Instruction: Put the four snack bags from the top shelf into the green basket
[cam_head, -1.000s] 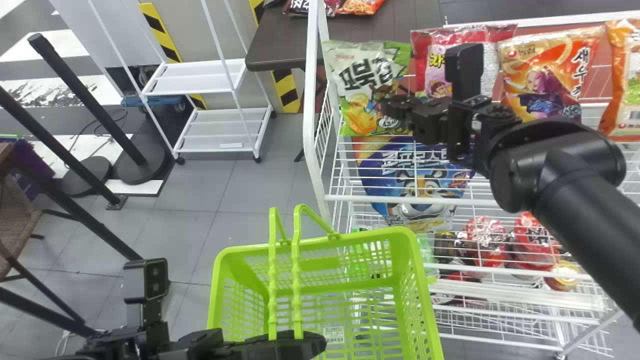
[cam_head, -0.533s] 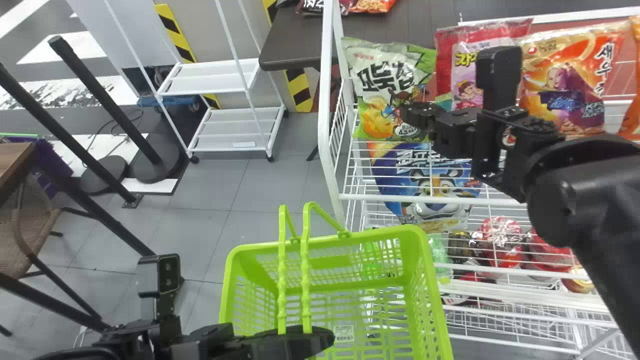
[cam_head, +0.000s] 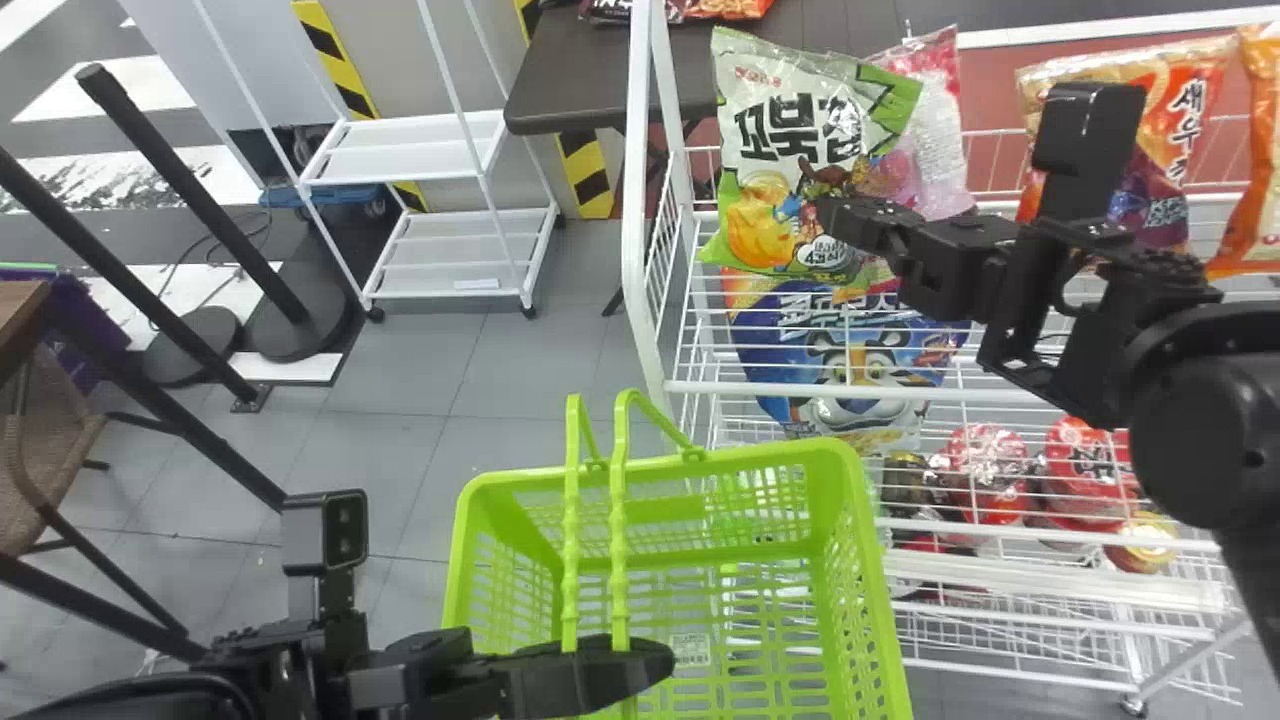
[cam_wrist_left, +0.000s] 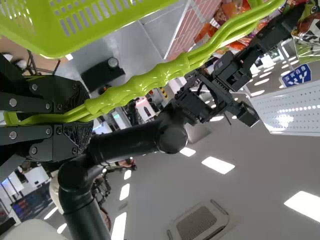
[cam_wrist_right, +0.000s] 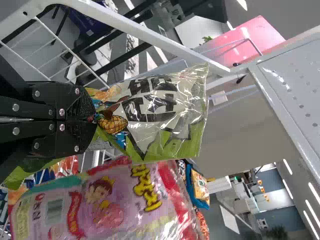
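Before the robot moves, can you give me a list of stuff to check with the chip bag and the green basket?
1. Right pincer shut on the green-and-white bag: ok.
2. Left pincer shut on the basket's handles: ok.
3. Green basket with its open top facing up: ok.
4. Green-and-white bag above the basket: not ok, it's over by the rack.
5. Green-and-white bag not touching the pink bag: cannot tell.

You have bright light. Beyond the green basket (cam_head: 760, 456), glare streaks a glossy snack bag (cam_head: 758, 175); past the basket's handles (cam_wrist_left: 150, 82), which gleam with highlights, white ceiling lights (cam_wrist_left: 218, 165) glare.
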